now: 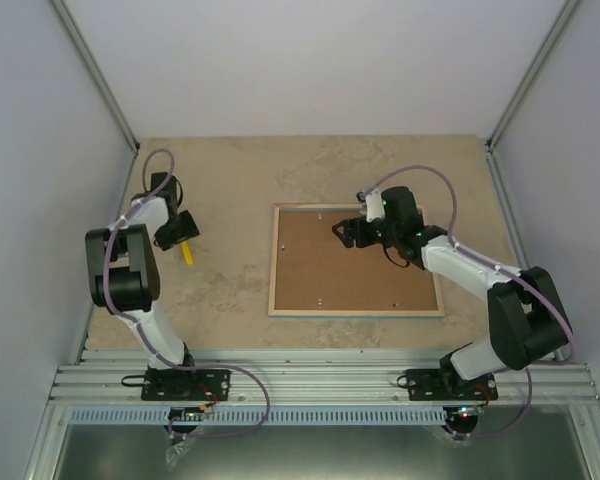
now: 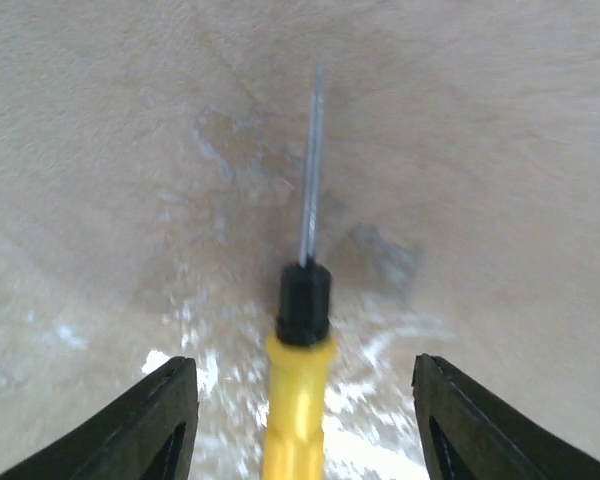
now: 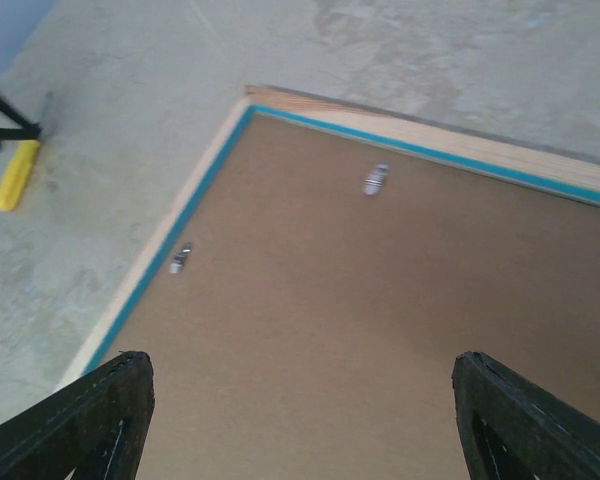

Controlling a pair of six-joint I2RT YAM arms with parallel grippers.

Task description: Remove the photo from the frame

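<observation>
The frame (image 1: 275, 262) lies face down mid-table, light wood border, turquoise inner edge (image 3: 160, 250). A plain brown backing board (image 1: 350, 265) fills it, held by small metal tabs (image 3: 376, 180). The photo is hidden under the board. My right gripper (image 1: 342, 232) is open and empty above the board's upper middle, its fingers (image 3: 110, 410) spread wide over bare board. My left gripper (image 1: 183, 245) is open, its jaws either side of a yellow-handled screwdriver (image 2: 298, 400) lying on the table, not touching it.
The screwdriver (image 1: 187, 252) lies left of the frame; it also shows in the right wrist view (image 3: 16, 175). Walls close the table at the back and sides. An aluminium rail (image 1: 320, 380) runs along the near edge.
</observation>
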